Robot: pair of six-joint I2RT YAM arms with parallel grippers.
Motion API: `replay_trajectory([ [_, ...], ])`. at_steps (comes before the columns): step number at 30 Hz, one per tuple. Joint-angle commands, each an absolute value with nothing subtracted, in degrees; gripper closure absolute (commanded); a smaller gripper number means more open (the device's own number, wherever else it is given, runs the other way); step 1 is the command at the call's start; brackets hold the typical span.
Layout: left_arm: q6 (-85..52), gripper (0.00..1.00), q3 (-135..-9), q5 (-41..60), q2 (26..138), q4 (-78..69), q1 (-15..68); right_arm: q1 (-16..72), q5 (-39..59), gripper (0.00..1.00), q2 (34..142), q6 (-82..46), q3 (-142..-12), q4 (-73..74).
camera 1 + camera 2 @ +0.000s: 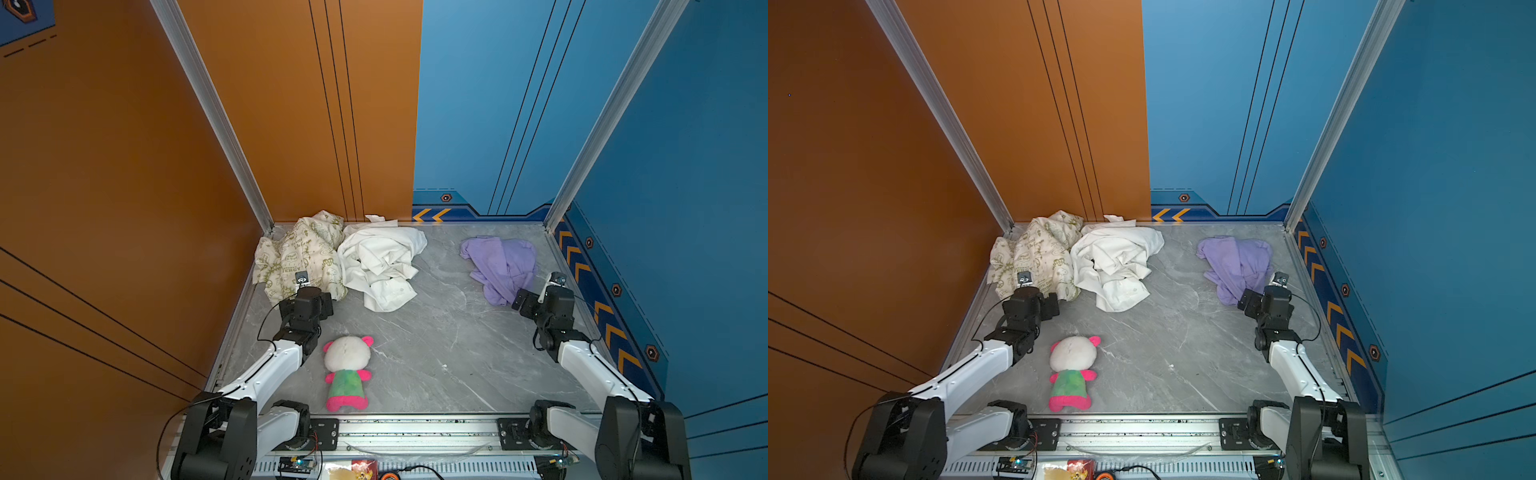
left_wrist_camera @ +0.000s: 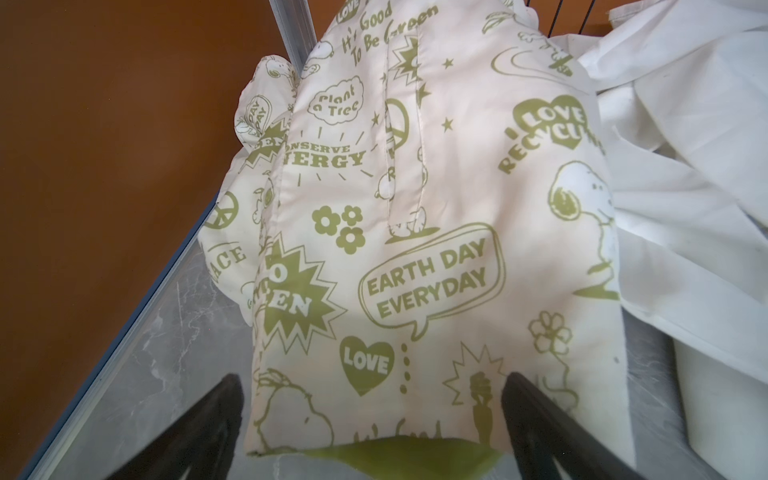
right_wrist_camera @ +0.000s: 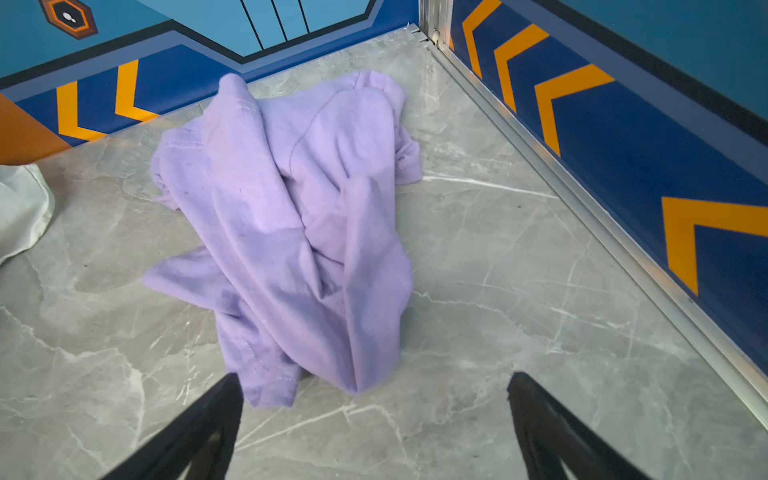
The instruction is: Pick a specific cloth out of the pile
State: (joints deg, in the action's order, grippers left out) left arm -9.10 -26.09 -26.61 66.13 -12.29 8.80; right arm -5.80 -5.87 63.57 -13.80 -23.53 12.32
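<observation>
While both arms are reaching out over the grey marbled desk, the cloth, a plain lavender garment, is lying crumpled on its own towards the far right corner. It is sitting well apart from the pile, which is resting against the far left corner.

The right arm is hovering at the near edge of the cloth. In the right wrist view the right jaws are standing wide apart, released and grasping nothing. The lavender hem is lying on the desk just beside one tip; whether it is touching cannot be told.

The left arm is hanging over the near end of the pile. The left jaws are also spread wide and released, straddling the near end of the cream cloth with green print without clenching it. An olive-green piece is peeking out from under that end. The white shirt-like cloth is lying rumpled against the cream one, on the side nearer the middle of the desk.

A pink-and-green plush toy is lying on the near left part of the desk, beside the left arm and apart from the pile.
</observation>
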Motion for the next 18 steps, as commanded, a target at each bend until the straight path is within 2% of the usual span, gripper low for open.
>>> replay_trajectory([
  [1,-6.5,0.02,-23.9,-26.2,68.2,-23.9,7.8,-6.0,-8.7,0.0,62.9,-11.5,-19.8,24.2],
  [10,-5.8,0.02,-24.0,-23.3,78.2,-34.6,6.2,-5.8,-8.1,0.0,69.6,-10.1,-17.8,34.4],
  [18,-1.3,0.02,-26.2,-18.8,81.4,-35.9,5.1,-3.8,-5.7,0.0,73.9,-7.7,-20.4,36.0],
])
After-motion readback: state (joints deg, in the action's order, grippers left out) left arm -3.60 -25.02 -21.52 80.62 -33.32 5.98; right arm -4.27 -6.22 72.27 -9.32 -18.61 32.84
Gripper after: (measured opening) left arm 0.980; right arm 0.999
